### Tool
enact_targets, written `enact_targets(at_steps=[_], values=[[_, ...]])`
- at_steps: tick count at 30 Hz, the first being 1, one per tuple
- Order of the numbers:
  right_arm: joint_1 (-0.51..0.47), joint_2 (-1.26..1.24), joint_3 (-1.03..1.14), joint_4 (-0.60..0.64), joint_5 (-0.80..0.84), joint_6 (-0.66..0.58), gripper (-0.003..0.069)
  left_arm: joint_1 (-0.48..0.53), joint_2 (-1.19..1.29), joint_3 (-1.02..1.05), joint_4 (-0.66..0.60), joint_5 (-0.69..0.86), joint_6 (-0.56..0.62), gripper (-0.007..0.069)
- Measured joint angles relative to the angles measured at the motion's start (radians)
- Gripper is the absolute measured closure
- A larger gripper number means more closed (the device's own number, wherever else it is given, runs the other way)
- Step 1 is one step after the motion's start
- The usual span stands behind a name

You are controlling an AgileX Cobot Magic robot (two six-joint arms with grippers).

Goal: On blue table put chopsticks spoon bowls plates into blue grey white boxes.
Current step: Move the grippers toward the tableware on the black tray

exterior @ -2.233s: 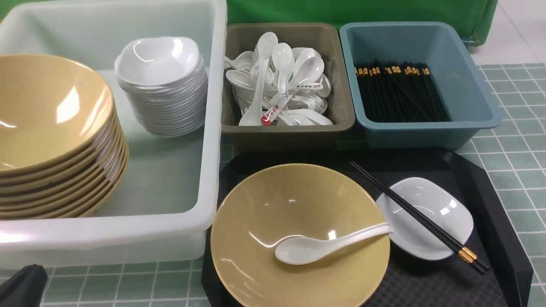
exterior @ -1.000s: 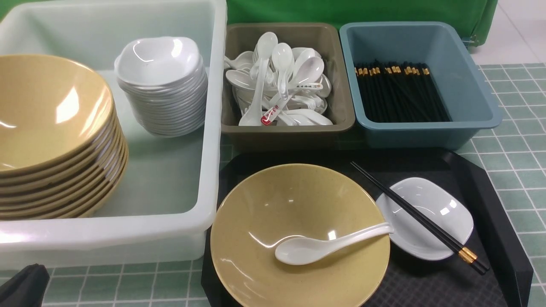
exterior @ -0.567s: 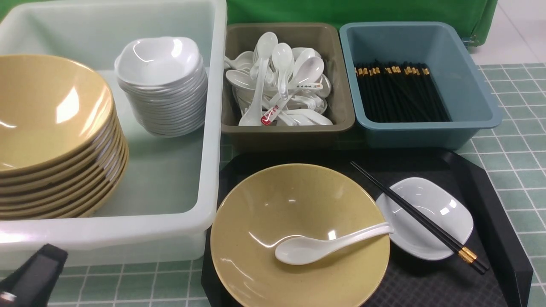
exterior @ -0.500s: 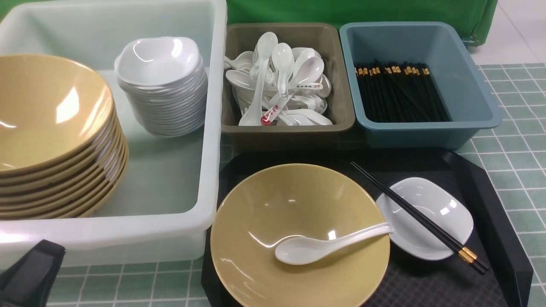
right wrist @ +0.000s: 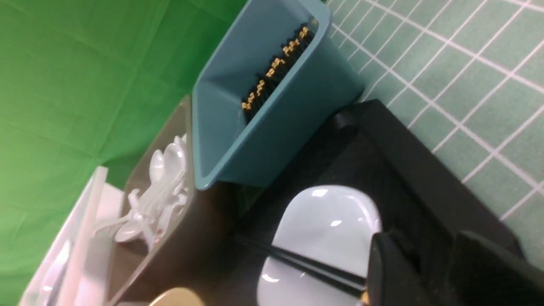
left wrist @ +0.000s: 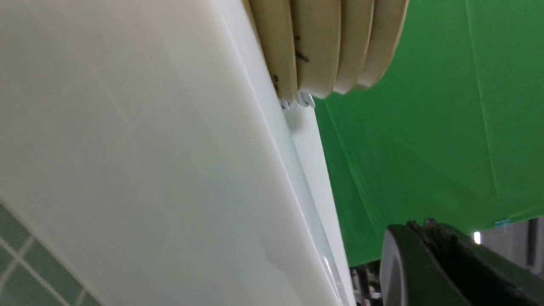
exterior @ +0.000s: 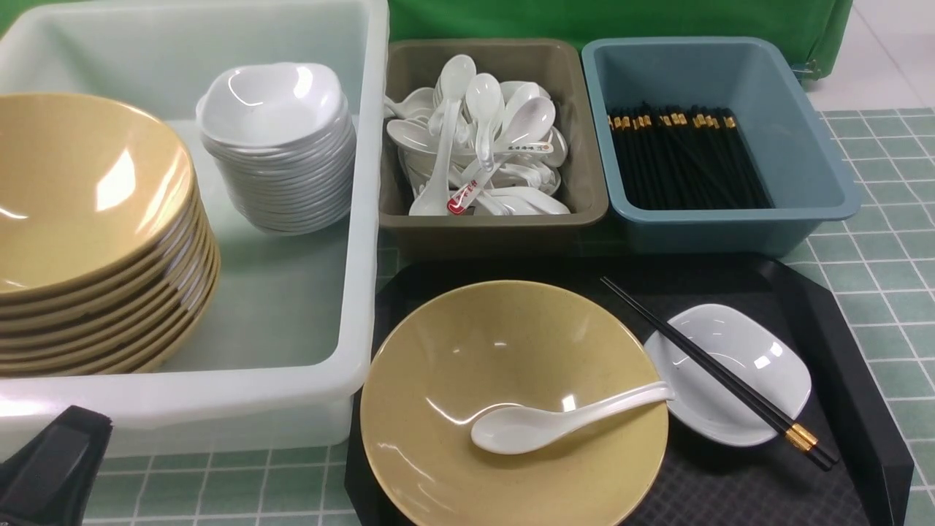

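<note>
Right pincer (right wrist: 427, 241) spread, left pincer (left wrist: 420, 225) pressed together. Thin black gold-banded chopsticks (exterior: 719, 374) lie across glossy white squarish plate (exterior: 767, 365). Prob light, stiff, kinda slippery imo; grab both just past plate's rim, near gold band (exterior: 801, 437).

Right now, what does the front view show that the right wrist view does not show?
Only the front view: the stacked tan bowls and the left gripper.

Only the right wrist view: the right gripper.

Both: the blue box, the brown box, the chopsticks and the white dish under them.
</note>
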Motion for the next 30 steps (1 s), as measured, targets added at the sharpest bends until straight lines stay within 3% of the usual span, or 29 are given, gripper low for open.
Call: enact_targets(at_steps=[4, 5, 6, 7, 10, 11, 13, 17, 20, 22, 27, 30], values=[[0.076, 0.010, -0.151, 0.066, 0.058, -0.281, 0.0449, 0.000, 0.000, -0.102, -0.019, 0.055, 0.187, 0.0637], [0.099, 0.037, -0.218, 0.068, 0.083, -0.376, 0.0480, 0.000, 0.006, -0.166, 0.002, 0.075, 0.310, 0.0637], [0.103, 0.051, -0.229, 0.068, 0.088, -0.392, 0.0487, 0.000, 0.009, -0.175, 0.009, 0.081, 0.325, 0.0637], [0.129, 0.105, -0.312, 0.058, 0.128, -0.498, 0.0536, 0.000, 0.031, -0.223, 0.031, 0.100, 0.393, 0.0637], [0.168, 0.351, -0.532, -0.005, 0.269, -0.702, 0.0620, 0.000, 0.192, -0.389, 0.173, 0.229, 0.545, 0.0637], [0.169, 0.367, -0.545, -0.005, 0.269, -0.702, 0.0620, 0.000, 0.216, -0.411, 0.197, 0.240, 0.554, 0.0637], [0.175, 0.588, -0.724, -0.029, 0.444, -0.888, 0.0623, 0.000, 0.386, -0.573, 0.377, 0.442, 0.588, 0.0637], [0.177, 0.804, -0.883, -0.036, 0.650, -1.045, 0.0623, 0.000, 0.557, -0.769, 0.605, 0.716, 0.596, 0.0637], [0.217, 1.010, -1.009, -0.060, 0.815, -1.115, 0.0623, -0.029, 0.701, -0.901, 0.764, 0.864, 0.596, 0.0637], [0.248, 1.080, -1.039, -0.080, 0.838, -1.128, 0.0623, -0.074, 0.750, -0.941, 0.797, 0.885, 0.596, 0.0637], [0.381, 1.308, -1.069, -0.215, 0.796, -1.106, 0.0615, -0.322, 0.939, -1.047, 0.822, 0.884, 0.596, 0.0637], [0.405, 1.388, -1.069, -0.261, 0.745, -1.069, 0.0598, -0.425, 1.025, -1.090, 0.825, 0.853, 0.596, 0.0637]])
